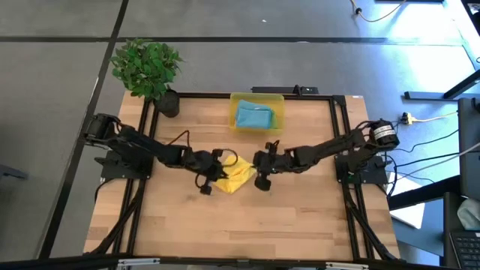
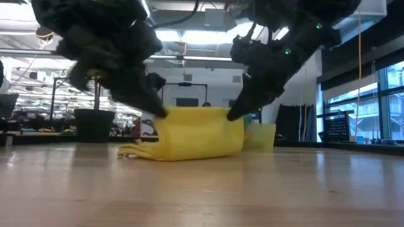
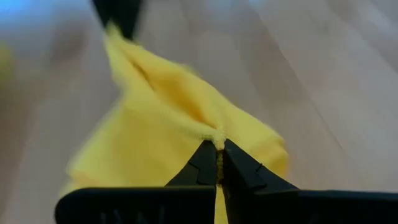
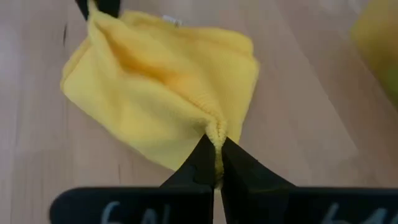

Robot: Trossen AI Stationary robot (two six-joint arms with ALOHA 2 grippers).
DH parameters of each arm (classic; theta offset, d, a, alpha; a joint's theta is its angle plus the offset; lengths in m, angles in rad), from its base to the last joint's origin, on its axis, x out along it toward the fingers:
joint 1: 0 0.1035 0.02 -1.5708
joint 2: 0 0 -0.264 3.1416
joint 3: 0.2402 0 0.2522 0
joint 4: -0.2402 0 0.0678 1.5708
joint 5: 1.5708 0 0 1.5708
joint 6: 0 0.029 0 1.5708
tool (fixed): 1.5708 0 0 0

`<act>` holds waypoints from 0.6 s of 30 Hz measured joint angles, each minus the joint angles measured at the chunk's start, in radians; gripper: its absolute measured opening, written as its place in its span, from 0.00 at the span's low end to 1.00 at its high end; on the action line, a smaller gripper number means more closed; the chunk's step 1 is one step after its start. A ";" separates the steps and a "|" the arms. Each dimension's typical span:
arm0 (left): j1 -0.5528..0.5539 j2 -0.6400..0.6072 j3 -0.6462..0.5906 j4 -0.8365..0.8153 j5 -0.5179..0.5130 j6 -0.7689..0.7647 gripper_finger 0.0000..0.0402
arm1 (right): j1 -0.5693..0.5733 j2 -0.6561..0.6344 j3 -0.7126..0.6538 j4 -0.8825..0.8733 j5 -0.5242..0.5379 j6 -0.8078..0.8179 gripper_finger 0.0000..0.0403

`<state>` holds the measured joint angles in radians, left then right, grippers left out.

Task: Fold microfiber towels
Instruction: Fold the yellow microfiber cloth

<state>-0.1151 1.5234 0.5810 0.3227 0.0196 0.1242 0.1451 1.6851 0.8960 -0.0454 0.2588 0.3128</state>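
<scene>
we see the yellow microfiber towel (image 1: 236,178) near the middle of the pale wooden table (image 1: 225,225), held up along its top edge between both arms. the cloth is soft and fuzzy, with a stitched hem that bunches into small puckers where it is pinched. in the low view it hangs as a short slack curtain, its lower part touching the planks and a few rumpled folds spilling out to one side.

the left gripper (image 1: 217,159) has its slim dark fingers (image 3: 205,165) closed tight on one corner of the towel's hem; in the left wrist view the fabric fans out from that pinch in long creases. the right gripper (image 1: 255,160) does the same at the opposite corner, its tapered fingers (image 4: 202,163) clamped on the hem, with the doubled layers of the towel spreading below it over the wood grain.

beyond the towel, at the far edge of the table, stands the translucent yellow plastic bin (image 1: 257,98), rectangular with rounded corners. a light teal-blue towel (image 1: 254,116) lies folded inside it as a neat flat block. at the far left corner a leafy green plant in a dark round pot (image 1: 150,71) sits on the black metal frame (image 1: 341,142) that borders the table.
</scene>
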 joint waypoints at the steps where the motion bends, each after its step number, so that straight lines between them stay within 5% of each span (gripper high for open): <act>1: -0.013 0.000 0.009 -0.043 -0.001 0.000 0.00 | -0.002 -0.004 -0.015 0.016 -0.012 0.001 0.02; 9: -0.218 0.001 -0.020 -0.240 -0.062 -0.142 0.00 | 0.088 -0.015 -0.284 0.333 -0.046 0.157 0.02; 12: -0.298 -0.001 -0.017 -0.205 -0.092 -0.206 0.00 | 0.177 0.004 -0.378 0.633 -0.025 0.240 0.02; 14: -0.350 -0.001 -0.015 -0.196 -0.132 -0.251 0.00 | 0.253 0.026 -0.373 0.761 0.002 0.257 0.02; 18: -0.428 0.002 -0.018 -0.184 -0.196 -0.281 0.00 | 0.359 0.094 -0.217 0.660 0.037 0.213 0.02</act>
<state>-0.5434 1.5254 0.5631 0.1387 -0.1763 -0.1566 0.5039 1.7795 0.6788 0.6147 0.2958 0.5257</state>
